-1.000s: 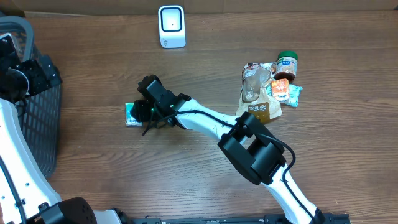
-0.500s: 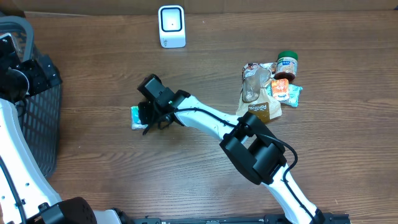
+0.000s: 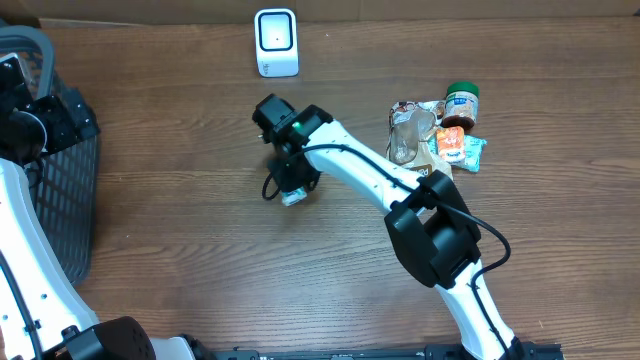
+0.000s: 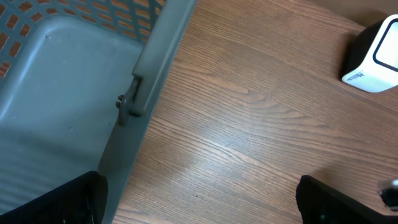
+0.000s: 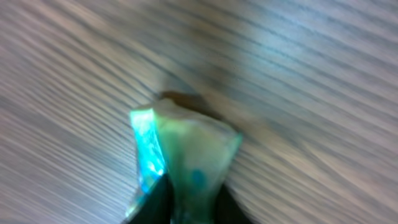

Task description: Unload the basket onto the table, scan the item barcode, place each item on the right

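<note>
Snugly, teal packet (image 5: 186, 149), between right pincer (image 5: 177, 208) tips

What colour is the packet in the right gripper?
The packet is pale green with a teal edge, clearest in the right wrist view.

Small crumpled packet (image 3: 291, 197), teal and white, pinched at one end near table centre; blurred in the wrist view (image 5: 180, 155). White rounded scanner (image 3: 276, 42) upright at 12 o'clock from packet, well apart.
</note>
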You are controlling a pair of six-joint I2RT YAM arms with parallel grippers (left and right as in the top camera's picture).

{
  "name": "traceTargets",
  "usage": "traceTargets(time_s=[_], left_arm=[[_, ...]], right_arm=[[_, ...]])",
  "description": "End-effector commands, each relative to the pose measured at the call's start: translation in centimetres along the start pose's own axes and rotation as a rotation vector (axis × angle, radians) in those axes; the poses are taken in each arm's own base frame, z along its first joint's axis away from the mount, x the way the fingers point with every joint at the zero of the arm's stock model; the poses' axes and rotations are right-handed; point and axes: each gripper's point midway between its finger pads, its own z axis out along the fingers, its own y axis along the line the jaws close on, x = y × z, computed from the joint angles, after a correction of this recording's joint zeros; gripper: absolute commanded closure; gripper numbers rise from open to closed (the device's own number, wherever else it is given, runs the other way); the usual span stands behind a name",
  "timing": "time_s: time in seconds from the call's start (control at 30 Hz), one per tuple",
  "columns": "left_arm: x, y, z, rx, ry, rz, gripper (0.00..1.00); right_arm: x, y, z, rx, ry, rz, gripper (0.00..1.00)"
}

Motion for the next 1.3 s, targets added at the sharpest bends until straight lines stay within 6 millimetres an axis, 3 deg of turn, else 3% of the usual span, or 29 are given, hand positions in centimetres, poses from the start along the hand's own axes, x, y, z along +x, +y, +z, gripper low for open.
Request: traceTargets(time_s=[0.0,0.07,0.2,0.3,0.4,0.47,0.53,0.8,0.93,1.0,1.27], left_arm=[[-0.6,-0.3,-0.7,0.011,-0.024,-0.005,0.01],[-0.6,-0.3,-0.7,0.011,-0.024,-0.005,0.0],[-0.6,-0.3,-0.7,0.011,-0.024,-0.005,0.0],[-0.6,-0.3,-0.7,0.011,-0.024,-0.005,0.01],[-0.6,-0.3,-0.7,0.011,-0.024,-0.005,0.01],[-0.6,-0.3,-0.7,0.011,-0.024,-0.005,0.0],[-0.6,-0.3,-0.7,0.011,-0.024,-0.005,0.0],[-0.6,-0.3,-0.7,0.011,-0.024,-0.005,0.01],[-0.6,-0.3,-0.7,0.011,-0.024,-0.005,0.0],[-0.6,-0.3,-0.7,0.011,-0.024,-0.005,0.01],[-0.6,-0.3,-0.7,0.011,-0.024,-0.005,0.01]], right_arm=[[-1.4,-1.9,-2.9,0.065,-0.066,-0.069,0.6],[-1.5,-2.1,-3.2,0.065,-0.07,-0.064,0.45],[-1.6,-1.2,-4.3,0.014,-0.067,-0.065,0.46],[-1.1,1.5,-4.8,-0.125,-0.046,-0.075,0.59],[-0.4,4.7,-5.1,-0.282,-0.017,-0.057,0.83],[-0.3,5.5,-4.9,-0.3,-0.006,0.005,0.93],[-0.1,5.5,-4.1,-0.269,0.003,0.081,0.96],[3.4,2.1,0.8,-0.07,0.084,0.295,0.96],[4.6,-1.4,1.3,0.043,0.115,0.372,0.96],[4.5,-3.9,1.1,0.093,0.105,0.416,0.96],[1.1,-9.6,0.8,0.068,-0.013,0.512,0.95]])
